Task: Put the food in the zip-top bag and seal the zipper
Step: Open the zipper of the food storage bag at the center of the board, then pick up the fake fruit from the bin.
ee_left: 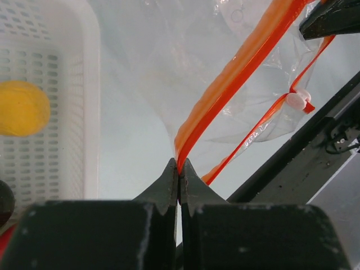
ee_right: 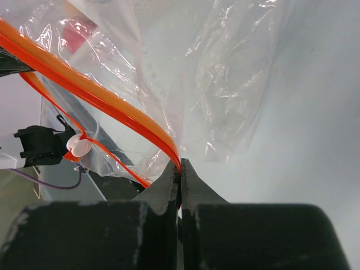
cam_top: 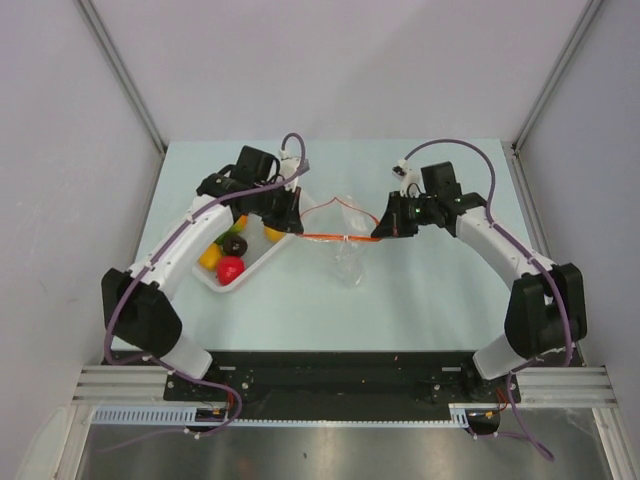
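The clear zip-top bag [cam_top: 348, 262] hangs stretched between my two grippers above the table. Its orange zipper [cam_top: 338, 238] runs almost straight from one gripper to the other. My left gripper [cam_top: 293, 224] is shut on the strip's left end [ee_left: 179, 164], and my right gripper [cam_top: 379, 233] is shut on its right end [ee_right: 180, 164]. A small white end piece [ee_left: 296, 100] sits on the thinner strip [ee_right: 79, 147]. The food lies in a white basket [cam_top: 262, 258]: a red piece [cam_top: 231, 268], a yellow one [cam_top: 208, 257], a dark one [cam_top: 235, 245] and another yellow one [ee_left: 21, 108].
The perforated basket [ee_left: 62, 112] stands just left of the bag, under my left arm. Grey walls with metal posts close in the table at the back and sides.
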`<state>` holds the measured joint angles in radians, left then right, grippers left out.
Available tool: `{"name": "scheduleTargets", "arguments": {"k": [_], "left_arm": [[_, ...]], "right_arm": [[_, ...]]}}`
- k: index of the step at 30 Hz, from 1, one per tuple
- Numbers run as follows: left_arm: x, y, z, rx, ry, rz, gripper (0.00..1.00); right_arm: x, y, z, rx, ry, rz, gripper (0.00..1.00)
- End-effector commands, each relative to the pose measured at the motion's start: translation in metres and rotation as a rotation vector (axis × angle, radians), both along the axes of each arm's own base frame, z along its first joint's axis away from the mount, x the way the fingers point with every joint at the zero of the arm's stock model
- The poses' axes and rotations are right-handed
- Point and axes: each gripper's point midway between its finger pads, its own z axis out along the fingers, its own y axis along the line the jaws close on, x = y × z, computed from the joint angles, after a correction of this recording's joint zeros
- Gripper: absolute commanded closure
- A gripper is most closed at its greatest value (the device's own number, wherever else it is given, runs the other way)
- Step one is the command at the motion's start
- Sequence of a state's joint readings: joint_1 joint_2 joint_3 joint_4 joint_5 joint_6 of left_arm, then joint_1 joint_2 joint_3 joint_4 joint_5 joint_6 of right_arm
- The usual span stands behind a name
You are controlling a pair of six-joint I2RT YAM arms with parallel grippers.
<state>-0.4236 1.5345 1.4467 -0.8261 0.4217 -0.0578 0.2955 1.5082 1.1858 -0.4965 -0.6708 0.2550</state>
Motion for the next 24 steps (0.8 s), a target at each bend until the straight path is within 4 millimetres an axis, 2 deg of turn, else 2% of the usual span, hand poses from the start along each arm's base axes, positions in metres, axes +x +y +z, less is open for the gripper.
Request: {"name": "scheduleTargets", "arguments": {"k": [1,3,6,7,9,12,13,15,17,19,21,22,24], "left_arm": [[0.015,0.024,-0.038,0.142,0.038,0.031,1.0],[0.028,0.023,-0.045,0.122,0.04,0.069,0.96],[0.035,0.02,-0.033,0.087,-0.007,0.06,0.83],[0.035,0.017,-0.026,0.063,-0.028,0.041,0.7],[0.036,0.019,-0.011,0.051,-0.081,0.023,0.51],[0.03,0.025,0.014,-0.007,-0.137,-0.039,0.06],[0.028,0.027,0.023,-0.041,-0.153,-0.052,0.0],[0.042,0.053,0.04,-0.049,-0.229,0.014,0.0],[0.054,0.082,0.043,0.008,-0.29,0.06,0.0],[0.056,0.108,0.038,0.08,-0.298,0.081,0.0],[0.05,0.127,0.024,0.161,-0.291,0.046,0.0],[0.05,0.142,0.014,0.211,-0.289,0.03,0.01],[0.047,0.157,0.002,0.256,-0.262,0.026,0.03]], "right_arm": [[0.022,-0.001,-0.015,-0.054,-0.001,-0.035,1.0],[0.027,-0.001,-0.016,-0.055,-0.002,-0.041,1.0],[0.032,0.002,-0.019,-0.054,0.011,-0.044,1.0],[0.035,0.003,-0.019,-0.051,0.016,-0.042,1.0],[0.034,0.007,-0.02,-0.047,0.024,-0.039,1.0],[0.033,0.011,-0.025,-0.044,0.041,-0.036,1.0],[0.032,0.011,-0.027,-0.045,0.048,-0.034,1.0],[0.033,0.011,-0.031,-0.046,0.062,-0.04,1.0],[0.033,0.01,-0.032,-0.044,0.069,-0.042,1.0],[0.034,0.011,-0.032,-0.035,0.076,-0.045,1.0],[0.034,0.011,-0.033,-0.033,0.082,-0.047,1.0],[0.034,0.011,-0.033,-0.03,0.082,-0.045,1.0],[0.034,0.013,-0.035,-0.027,0.092,-0.041,1.0]]}}
